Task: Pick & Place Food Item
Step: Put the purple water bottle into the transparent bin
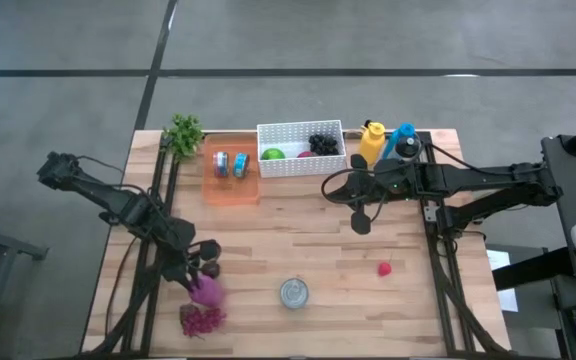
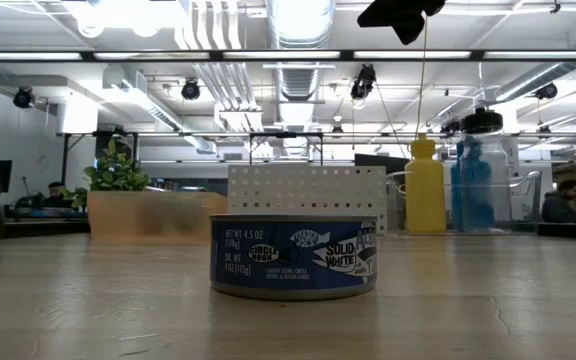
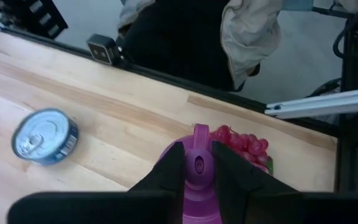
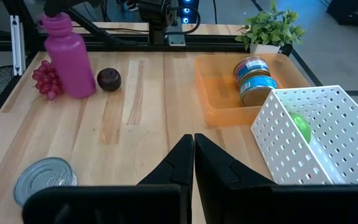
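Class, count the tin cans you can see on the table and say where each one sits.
3. One can lies alone on the bare wood near the front edge. Two more sit side by side in the orange tray at the back. Others might be hidden in the white basket.

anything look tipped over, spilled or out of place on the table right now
Nothing is spilled or damaged. The magenta plastic bottle stands upright with the left claw closed on its cap, beside the red grape bunch and a dark plum. The blue tuna can sits flat. A small red berry lies alone on the bare wood.
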Available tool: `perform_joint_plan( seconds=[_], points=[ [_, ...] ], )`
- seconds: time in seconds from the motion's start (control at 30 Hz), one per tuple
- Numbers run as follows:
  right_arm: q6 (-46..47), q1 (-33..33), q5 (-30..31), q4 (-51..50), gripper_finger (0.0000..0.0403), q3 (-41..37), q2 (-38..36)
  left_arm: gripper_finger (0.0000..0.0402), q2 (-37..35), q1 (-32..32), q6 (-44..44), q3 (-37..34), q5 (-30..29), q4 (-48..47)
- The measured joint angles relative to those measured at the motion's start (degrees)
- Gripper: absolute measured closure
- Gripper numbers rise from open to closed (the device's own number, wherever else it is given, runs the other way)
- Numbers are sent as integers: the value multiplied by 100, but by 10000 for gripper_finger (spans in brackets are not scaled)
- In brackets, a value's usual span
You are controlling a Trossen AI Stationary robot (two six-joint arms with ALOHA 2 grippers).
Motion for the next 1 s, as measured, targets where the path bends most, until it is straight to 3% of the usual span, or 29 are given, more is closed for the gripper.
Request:
perform_joint_plan(
  seconds=[0.27,0.47,1.0],
  points=[
    [0,0,0,-2,394,-1,0,339,-2,32,-285,59,-24,565],
    [0,0,-2,-32,394,-2,0,342,-2,268,-791,334,-352,740],
    [-49,2,-4,-405,394,-2,-108,341,267,1961,-1794,463,-519,1703]
  ],
)
